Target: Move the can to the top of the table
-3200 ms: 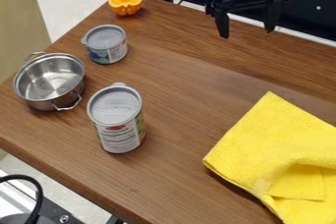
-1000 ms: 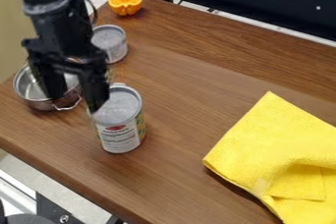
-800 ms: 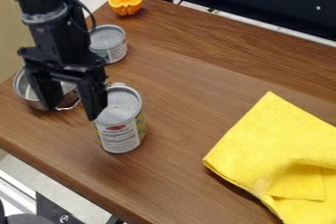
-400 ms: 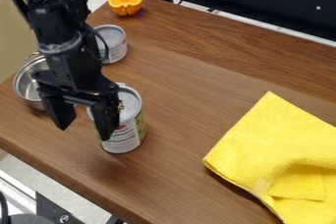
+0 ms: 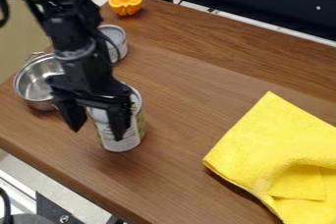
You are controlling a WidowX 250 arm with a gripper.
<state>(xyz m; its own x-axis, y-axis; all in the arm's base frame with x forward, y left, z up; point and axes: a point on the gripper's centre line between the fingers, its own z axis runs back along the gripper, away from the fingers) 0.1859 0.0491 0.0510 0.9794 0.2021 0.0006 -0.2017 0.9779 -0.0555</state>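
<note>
Black two-finger gripper (image 5: 98,128), spread wide, one finger in front of the tall, cylindrical, pale-labelled can (image 5: 134,137). Covers much of lid and print; contact impossible to tell. Tall can upright on the brown wood-grain counter (image 5: 190,120), near the round, shiny steel pot (image 5: 33,80), its right side hidden. Behind the black arm (image 5: 75,46), partly covered: short grey-lidded can (image 5: 117,35). Farther back, halved orange fruit (image 5: 125,3). At right, folded, nubby yellow cloth (image 5: 279,154), cut off by the view's edge.

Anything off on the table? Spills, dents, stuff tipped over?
Nothing stands out: tall can and short can upright, pot level, no visible spills or dents. Towel loosely folded, nothing odd.
</note>
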